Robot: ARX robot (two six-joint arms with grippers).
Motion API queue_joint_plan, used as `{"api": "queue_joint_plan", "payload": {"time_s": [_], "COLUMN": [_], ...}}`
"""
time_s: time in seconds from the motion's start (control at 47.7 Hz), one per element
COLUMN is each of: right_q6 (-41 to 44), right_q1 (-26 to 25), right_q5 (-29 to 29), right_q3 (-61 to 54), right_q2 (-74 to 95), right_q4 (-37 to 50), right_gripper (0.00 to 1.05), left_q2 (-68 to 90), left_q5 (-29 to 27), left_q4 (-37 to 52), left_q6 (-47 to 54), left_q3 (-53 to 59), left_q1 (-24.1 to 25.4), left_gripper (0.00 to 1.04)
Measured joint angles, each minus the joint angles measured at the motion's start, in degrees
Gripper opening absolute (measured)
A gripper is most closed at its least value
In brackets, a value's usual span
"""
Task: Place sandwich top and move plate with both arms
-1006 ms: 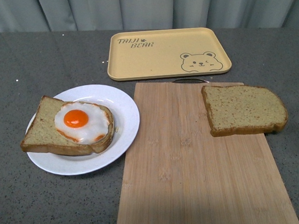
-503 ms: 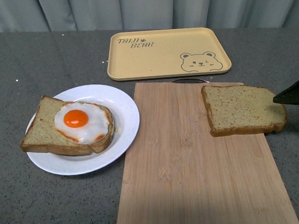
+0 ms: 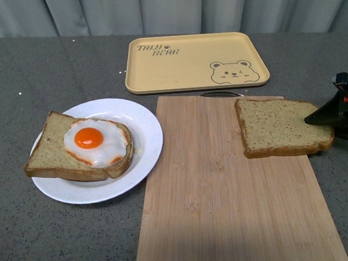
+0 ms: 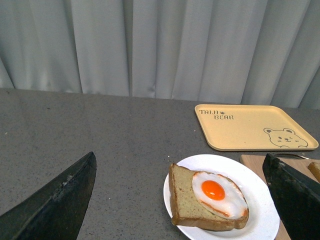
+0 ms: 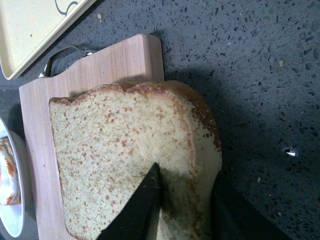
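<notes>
While the sandwich top [image 3: 284, 126] lies flat on the far right corner of the wooden cutting board [image 3: 226, 186], its rounded crust end juts out past the board's edge over the grey speckled desk [image 3: 50, 235]. The right end effector [image 3: 321, 128] reaches in from the right with its fingers parted. The right wrist view shows one black finger [image 5: 145, 200] lying over the slice's upper face and the other just outside the crust, so the crust end sits between them, not visibly pinched.

The white plate [image 3: 143, 117] rests on the desk left of the board, its rim just beside the board's edge. It carries a bread slice [image 3: 50, 151] topped with a fried egg [image 3: 97, 142], and that slice overhangs the plate's left rim.

The left end effector [image 4: 179, 156] does not appear in the front view. Its own wrist camera shows its two dark fingers spread wide and holding nothing, with the plate near them.

Beyond the board lies a yellow bear tray [image 3: 187, 61], with a pale curtain [image 3: 153, 6] behind.
</notes>
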State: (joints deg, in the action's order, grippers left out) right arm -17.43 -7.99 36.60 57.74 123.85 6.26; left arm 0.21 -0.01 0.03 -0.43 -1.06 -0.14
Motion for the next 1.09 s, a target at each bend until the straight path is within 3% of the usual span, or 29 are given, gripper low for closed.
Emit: {"api": "queue_joint_plan", "payload": {"time_s": [0.21, 0.314, 0.419, 0.482, 0.671, 0.818, 1.09], "right_q6": [-0.8, -3.1, -9.1, -15.9, -29.7, -37.6, -44.0], "right_q1": [0.3, 1.2, 3.7, 7.5, 22.6, 30.7, 36.6], "right_q5": [1.1, 3.1, 4.1, 3.0, 0.8, -1.7, -3.2], "right_q3": [-1.8, -4.4, -8.4, -11.2, -10.3, -4.0, 3.9], "right_q2": [-3.1, -7.0, -12.3, -14.9, -11.6, -3.8, 5.1], "right_q4": [1.5, 5.0, 14.3, 24.3, 37.9, 40.2, 38.4], "right_gripper": [0.03, 0.02, 0.02, 0.02, 0.02, 0.02, 0.02], "left_q2": [0.0, 0.0, 0.0, 0.0, 0.0, 0.0, 0.0], "left_q5": [0.0, 0.0, 0.0, 0.0, 0.0, 0.0, 0.0], "left_q4": [0.0, 0.0, 0.0, 0.0, 0.0, 0.0, 0.0], "left_q6": [0.0, 0.0, 0.0, 0.0, 0.0, 0.0, 0.0], "left_q3": [0.0, 0.0, 0.0, 0.0, 0.0, 0.0, 0.0], "left_q1": [0.0, 0.0, 0.0, 0.0, 0.0, 0.0, 0.0], "left_gripper": [0.98, 0.98, 0.98, 0.98, 0.98, 0.98, 0.98]}}
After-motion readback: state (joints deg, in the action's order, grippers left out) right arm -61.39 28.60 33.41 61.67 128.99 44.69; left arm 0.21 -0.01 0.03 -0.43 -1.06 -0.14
